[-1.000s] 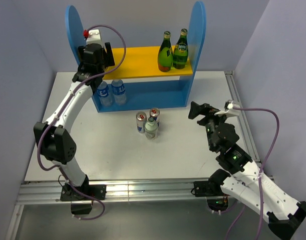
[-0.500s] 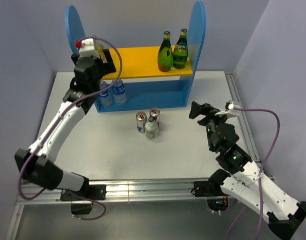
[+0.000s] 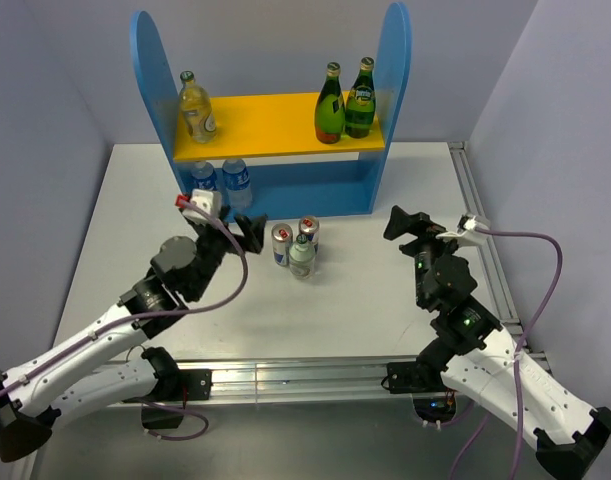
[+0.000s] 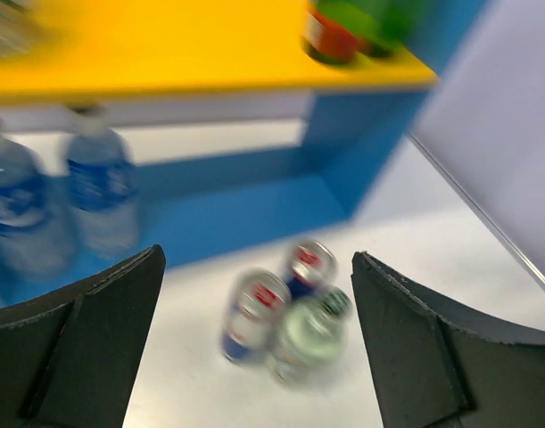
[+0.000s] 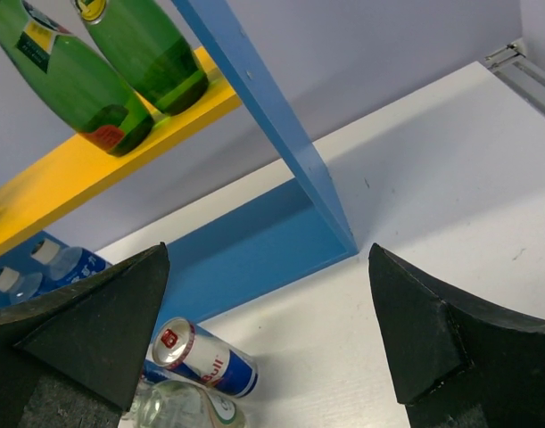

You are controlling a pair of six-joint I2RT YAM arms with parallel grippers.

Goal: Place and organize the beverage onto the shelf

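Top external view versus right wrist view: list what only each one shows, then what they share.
Only top external: the pale yellow bottle at the left end of the yellow upper board, and the left gripper. Only right wrist: the right gripper close up, inner finger faces showing, open wide. Both: two green glass bottles on the blue-sided shelf, blue-labelled water bottles below, a red-and-blue can.

Robot lab test cell. White counter boxed in by plain lavender walls, with a blue-and-yellow shelf on it. Aluminium rail along the near edge carries the left arm and right arm.
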